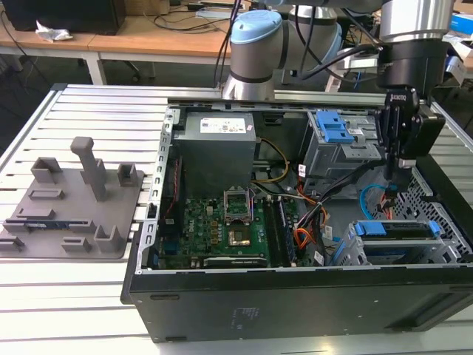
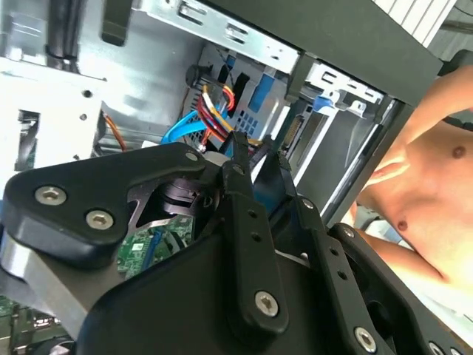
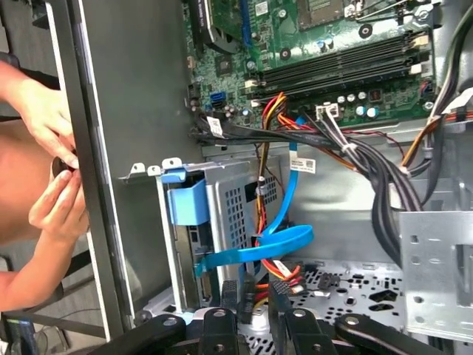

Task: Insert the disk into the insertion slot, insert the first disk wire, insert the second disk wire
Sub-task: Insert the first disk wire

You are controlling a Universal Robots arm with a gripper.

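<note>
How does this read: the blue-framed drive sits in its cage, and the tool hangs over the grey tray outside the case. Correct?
One thing is wrong: the tool hangs inside the case, next to the cage, by the red-orange wires and the light-blue cable, as the exterior and first wrist views show. The blue-framed drive does sit in its cage.

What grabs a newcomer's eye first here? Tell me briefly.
The open computer case, with the gripper hanging low at the exterior view's right end, near the blue-framed disk sitting in the insertion slot. In the first wrist view, the light-blue first disk wire loops beside the red-orange second disk wire close to the gripper, and a person's hands are outside the case wall.
</note>
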